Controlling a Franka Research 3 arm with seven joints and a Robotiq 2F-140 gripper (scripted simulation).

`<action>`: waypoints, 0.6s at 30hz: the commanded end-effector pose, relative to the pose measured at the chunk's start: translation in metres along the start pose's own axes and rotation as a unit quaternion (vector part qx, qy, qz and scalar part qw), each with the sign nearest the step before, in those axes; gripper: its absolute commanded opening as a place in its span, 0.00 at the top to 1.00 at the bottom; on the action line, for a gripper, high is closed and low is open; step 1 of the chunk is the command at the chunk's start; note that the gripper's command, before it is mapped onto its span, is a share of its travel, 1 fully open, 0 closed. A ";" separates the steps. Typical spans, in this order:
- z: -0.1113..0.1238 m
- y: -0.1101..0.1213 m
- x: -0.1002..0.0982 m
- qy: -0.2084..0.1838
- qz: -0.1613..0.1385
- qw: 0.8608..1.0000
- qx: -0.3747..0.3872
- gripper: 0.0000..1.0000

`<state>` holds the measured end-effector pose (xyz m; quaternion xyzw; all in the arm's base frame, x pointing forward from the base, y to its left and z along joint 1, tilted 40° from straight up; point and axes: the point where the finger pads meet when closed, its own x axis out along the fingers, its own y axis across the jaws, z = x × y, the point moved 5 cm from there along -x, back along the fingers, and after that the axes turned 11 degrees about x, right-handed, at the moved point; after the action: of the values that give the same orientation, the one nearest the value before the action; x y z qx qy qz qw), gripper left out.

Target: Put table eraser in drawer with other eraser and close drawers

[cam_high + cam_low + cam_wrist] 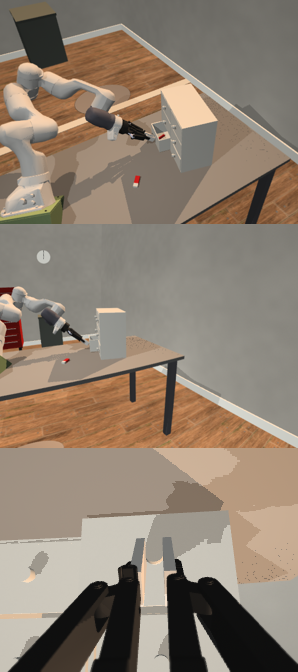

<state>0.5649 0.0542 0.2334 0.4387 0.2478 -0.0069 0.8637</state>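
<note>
The Franka arm [68, 88] reached low and forward from its base [56, 212] at the table's near corner, elbow raised, forearm sloping down toward the small white chest [192, 123]. Its gripper [151, 136] pointed steeply forward and down at the front of one pulled-out drawer [161, 141], in the chest's left column. The dark fingers were clenched close together around the drawer's knob [153, 561], which showed as a pale round shape between the pads in the wrist view.

The drawer stood partly out of the chest front and sat level, not drooping. Inside it lay a small red eraser [161, 136], toward the front of the tray. The other drawers sat flush, their knobs in two columns.

The eraser to be stowed [136, 181], red with a white end, lay flat on the table [233, 170], well apart from the gripper and in front of the chest, nearer the arm's base. The chest stood upright near the table's far edge.
</note>
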 end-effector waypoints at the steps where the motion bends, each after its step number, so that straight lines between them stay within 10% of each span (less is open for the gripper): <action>1: 0.000 0.000 -0.001 0.000 0.001 1.000 -0.002 0.92; 18: 0.000 0.000 -0.001 0.000 0.001 1.000 -0.002 0.80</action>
<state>0.5648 0.0542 0.2334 0.4387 0.2479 -0.0069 0.8637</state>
